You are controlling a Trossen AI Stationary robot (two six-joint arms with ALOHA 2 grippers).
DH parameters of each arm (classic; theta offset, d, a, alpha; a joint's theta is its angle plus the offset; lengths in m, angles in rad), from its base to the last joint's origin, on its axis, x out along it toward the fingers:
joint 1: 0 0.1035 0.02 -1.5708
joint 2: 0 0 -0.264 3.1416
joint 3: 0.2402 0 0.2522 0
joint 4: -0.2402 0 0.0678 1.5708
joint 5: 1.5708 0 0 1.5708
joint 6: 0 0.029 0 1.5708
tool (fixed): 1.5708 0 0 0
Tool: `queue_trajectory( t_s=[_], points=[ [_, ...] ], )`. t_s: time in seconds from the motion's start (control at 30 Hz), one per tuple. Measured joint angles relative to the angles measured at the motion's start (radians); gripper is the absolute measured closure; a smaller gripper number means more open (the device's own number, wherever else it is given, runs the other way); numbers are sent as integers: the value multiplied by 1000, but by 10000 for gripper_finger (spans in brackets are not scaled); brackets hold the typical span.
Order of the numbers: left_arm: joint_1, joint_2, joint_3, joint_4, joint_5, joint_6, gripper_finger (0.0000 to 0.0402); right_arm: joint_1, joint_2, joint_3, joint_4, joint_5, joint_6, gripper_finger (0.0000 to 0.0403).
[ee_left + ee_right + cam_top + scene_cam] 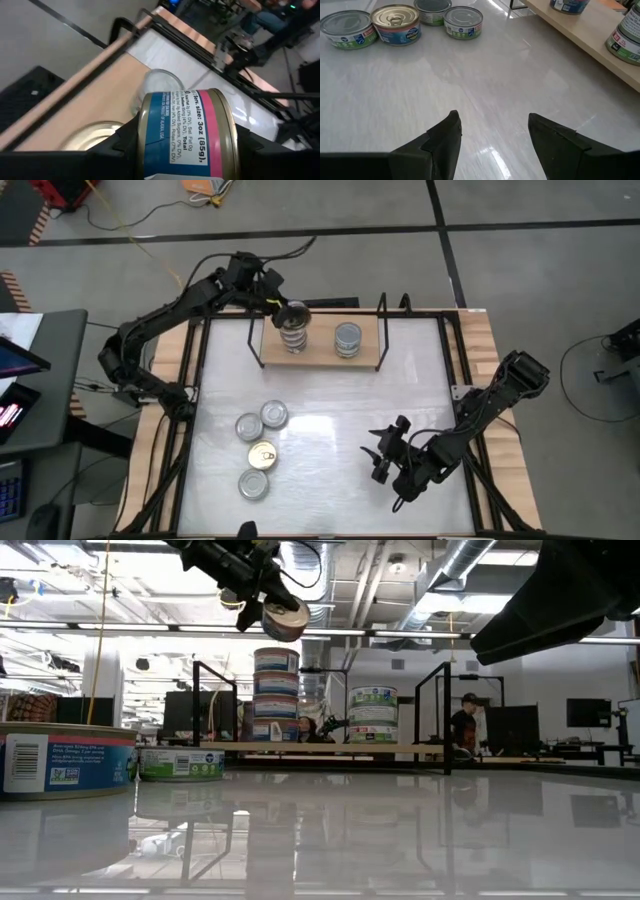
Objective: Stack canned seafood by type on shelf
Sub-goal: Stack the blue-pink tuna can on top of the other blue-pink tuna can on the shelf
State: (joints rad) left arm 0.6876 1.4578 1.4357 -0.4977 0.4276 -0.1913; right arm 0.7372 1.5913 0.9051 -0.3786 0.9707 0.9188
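Note:
My left gripper (pixel 285 310) is over the shelf's left end, shut on a pink-and-blue-labelled tin (pixel 187 135) that hangs just above the left stack of tins (pixel 276 690). A shorter stack (pixel 373 715) stands to its right on the light-wood shelf board (pixel 320 358). Several loose tins lie on the white table near the left: three silver-topped (pixel 248 426) (pixel 273 414) (pixel 254 484) and one gold-topped (pixel 262 454). My right gripper (pixel 385 455) hovers open over the table's near right part, touching nothing. My left gripper pinches the tin between its two fingers (pixel 125 145), one at each rimmed end, with the labelled side wall (pixel 200 125) facing the wrist camera. It comes from above and from the table's left. The tin (pixel 283 618) is lifted clear and tilted over the left stack.
Black wire frames (pixel 381 330) stand at both ends of the shelf. The loose tins (pixel 396 22) are grouped left of the right gripper, with bare white tabletop (pixel 485 90) between them. The table's wooden border and black rails (pixel 470 380) run along its sides.

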Motion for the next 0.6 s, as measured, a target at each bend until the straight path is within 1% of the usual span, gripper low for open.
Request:
queue_trajectory(
  t_s=[0.27,0.6],
  points=[
    [-1,11,0,3,-36,11,219,0,0,0,0,0,0,143],
    [-2,79,2,60,3,-11,218,2,0,0,0,0,-1,143]
  ],
)
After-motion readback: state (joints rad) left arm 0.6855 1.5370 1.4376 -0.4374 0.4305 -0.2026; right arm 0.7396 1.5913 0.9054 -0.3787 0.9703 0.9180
